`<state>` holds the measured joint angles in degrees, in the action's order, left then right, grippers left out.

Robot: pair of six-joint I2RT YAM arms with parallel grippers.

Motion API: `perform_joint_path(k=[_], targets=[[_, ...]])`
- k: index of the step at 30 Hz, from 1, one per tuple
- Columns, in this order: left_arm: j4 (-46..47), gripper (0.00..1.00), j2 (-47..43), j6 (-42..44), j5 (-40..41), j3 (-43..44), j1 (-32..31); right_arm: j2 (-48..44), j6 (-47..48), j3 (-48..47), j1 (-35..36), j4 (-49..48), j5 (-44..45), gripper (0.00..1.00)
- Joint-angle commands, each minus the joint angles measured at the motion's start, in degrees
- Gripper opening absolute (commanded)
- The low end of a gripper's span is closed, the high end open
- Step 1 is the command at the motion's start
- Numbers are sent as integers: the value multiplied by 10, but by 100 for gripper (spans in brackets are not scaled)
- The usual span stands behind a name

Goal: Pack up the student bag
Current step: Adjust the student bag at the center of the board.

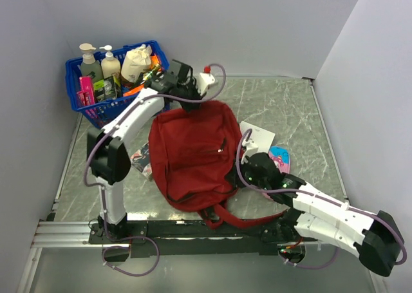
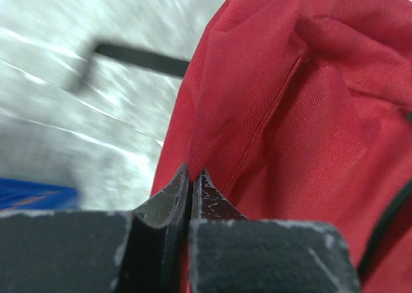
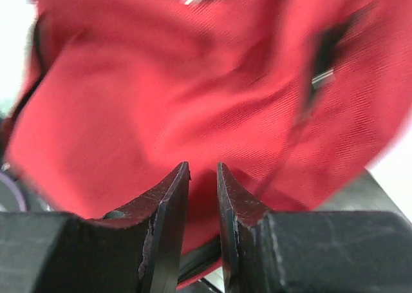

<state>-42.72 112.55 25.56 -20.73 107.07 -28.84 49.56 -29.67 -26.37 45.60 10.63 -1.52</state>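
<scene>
The student bag (image 1: 190, 154), dark red with black straps, lies in the middle of the table. My left gripper (image 1: 187, 105) is at its far top edge, and its jaws are shut on a fold of the red fabric (image 2: 257, 113). My right gripper (image 1: 242, 174) is at the bag's right side. Its jaws stand a narrow gap apart right in front of the red fabric (image 3: 193, 80), with a black strip low between them. I cannot see any fabric caught in them. The right wrist view of the bag is blurred.
A blue basket (image 1: 96, 109) of bottles stands at the back left. A white part of my left gripper (image 1: 206, 79) is behind the bag. A white card (image 1: 259, 136) and a pink-blue item (image 1: 280, 158) lie to the right. A booklet (image 1: 141, 159) lies at the bag's left.
</scene>
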Motion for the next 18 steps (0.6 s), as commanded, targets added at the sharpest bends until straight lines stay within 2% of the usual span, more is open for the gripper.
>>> perform_joint_path(k=[1, 6, 8, 9, 10, 13, 18], targets=[[54, 1, -85, -4, 45, 53, -8, -27, 30, 18, 41, -97, -25, 32], [121, 2, -64, 1, 137, 16, -12, 31, 32, 18, 55, -105, -34, 31], [130, 20, -51, 0, 157, 2, -13, 47, 28, 26, 55, -124, -33, 31], [144, 44, -47, -2, 165, -3, -16, 70, 27, 28, 56, -127, -35, 31], [148, 57, -44, -3, 176, -10, -17, 82, 25, 28, 56, -126, -34, 31], [171, 79, -46, -1, 194, -45, -30, 127, 17, 28, 56, -120, -18, 31], [164, 80, -71, -34, 173, -61, -41, 166, 10, 30, 59, -123, 10, 33]])
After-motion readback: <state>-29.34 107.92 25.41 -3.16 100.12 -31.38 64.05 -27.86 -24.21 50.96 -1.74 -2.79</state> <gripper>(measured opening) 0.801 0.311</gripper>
